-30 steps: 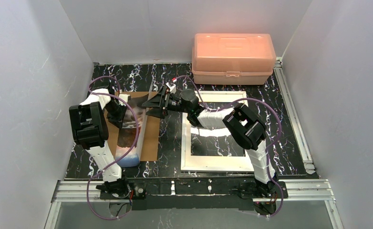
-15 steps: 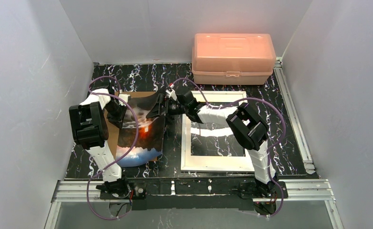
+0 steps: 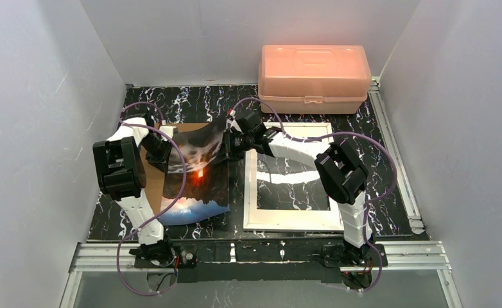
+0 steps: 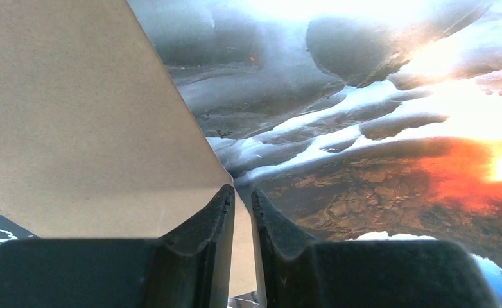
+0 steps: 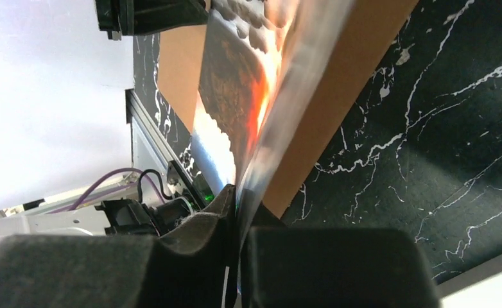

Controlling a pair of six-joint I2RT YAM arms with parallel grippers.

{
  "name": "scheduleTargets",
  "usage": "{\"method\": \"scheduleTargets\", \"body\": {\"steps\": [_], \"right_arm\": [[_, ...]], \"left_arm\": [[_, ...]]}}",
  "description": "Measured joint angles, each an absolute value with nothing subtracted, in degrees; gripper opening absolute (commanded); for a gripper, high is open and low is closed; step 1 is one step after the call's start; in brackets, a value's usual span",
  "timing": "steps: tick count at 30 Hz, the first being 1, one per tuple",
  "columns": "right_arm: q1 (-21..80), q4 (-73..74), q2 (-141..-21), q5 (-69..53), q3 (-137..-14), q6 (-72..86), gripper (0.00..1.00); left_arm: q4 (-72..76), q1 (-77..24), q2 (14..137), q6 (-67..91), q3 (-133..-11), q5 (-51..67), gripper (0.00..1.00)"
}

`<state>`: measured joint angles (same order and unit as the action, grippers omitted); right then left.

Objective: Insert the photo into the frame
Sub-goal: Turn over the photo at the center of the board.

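- At the photo's left edge, the left gripper (image 4: 242, 197) has its jaws drawn narrow, and the sheet's margin runs down into the slit between them.
- The backing board (image 4: 75, 115), plain brown card, lies flat on the marbled table (image 3: 190, 102) under and to the left of the sheet. It is not in either grip.
- The photo (image 3: 194, 173) hangs off the board between the two grippers. It is left of the frame and not over it, and its near end sags toward the table.
- Look: a glossy print with dark grey cloud banks at the far end, an orange-red glow at centre and blue-white along the near end. Glare streaks the surface.
- Handling, as a judgement: it is light, thin and limp, and it bows in a curve between the grippers. The gloss is likely slick, so a shallow pinch may slip. It creases easily, so it is best held at opposite margins under mild tension.
- The right gripper (image 5: 239, 202) has its jaws closed on the sheet's right edge. The right wrist view shows the print edge-on and curling away from the pads.
- The frame (image 3: 251, 192) has a white border and lies flat to the right with its opening bare.
- A pink box (image 3: 312, 77) sits behind the frame, well apart from the grippers.
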<state>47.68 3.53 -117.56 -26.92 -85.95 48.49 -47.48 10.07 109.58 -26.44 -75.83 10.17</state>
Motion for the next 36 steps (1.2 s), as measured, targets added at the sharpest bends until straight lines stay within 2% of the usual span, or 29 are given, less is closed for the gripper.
{"method": "scheduleTargets", "body": {"steps": [4, 8, 11, 12, 13, 14, 18, 22, 29, 36], "right_arm": [[47.68, 6.55, -116.77, -25.74, -88.31, 46.3, 0.02], [47.68, 10.33, -116.05, -23.94, -91.15, 44.31, 0.01], [47.7, 12.49, -114.39, -22.02, -93.84, 42.89, 0.01], [47.7, 13.06, -113.6, -21.3, -94.63, 42.61, 0.01], [47.7, 13.56, -112.71, -20.43, -95.61, 42.39, 0.01], [47.68, 13.67, -111.7, -19.49, -96.47, 42.19, 0.01], [47.68, 12.97, -106.3, -15.11, -98.28, 42.94, 0.01], [47.64, 11.66, -102.1, -10.02, -100.09, 45.78, 0.01], [45.56, 8.56, -98.61, -3.49, -101.89, 54.96, 0.01], [44.05, 7.77, -98.48, -1.5, -101.91, 60.99, 0.01]], "left_arm": [[-50.02, 10.22, 109.47, -26.37, -78.83, 11.73, 0.24], [-51.9, 10.79, 106.8, -26.57, -83.57, 14.24, 0.36], [-52.36, 11.18, 101.67, -26.81, -89.93, 17.85, 0.39], [-51.7, 11.35, 99.33, -26.79, -92.25, 19.33, 0.73], [-49.91, 11.55, 96.64, -26.72, -93.84, 20.78, 0.95], [-47.59, 11.68, 93.45, -26.7, -94.72, 22.06, 0.98], [-38.44, 11.94, 79.59, -25.12, -93.17, 26.44, 0.99], [-35.86, 11.92, 68.42, -28.27, -87.85, 35.68, 0.98], [-42.96, 11.81, 50.09, -45.93, -70.85, 49.28, 0.98], [-50.59, 11.81, 40.21, -62.15, -68.34, 54.3, 0.98]]}}
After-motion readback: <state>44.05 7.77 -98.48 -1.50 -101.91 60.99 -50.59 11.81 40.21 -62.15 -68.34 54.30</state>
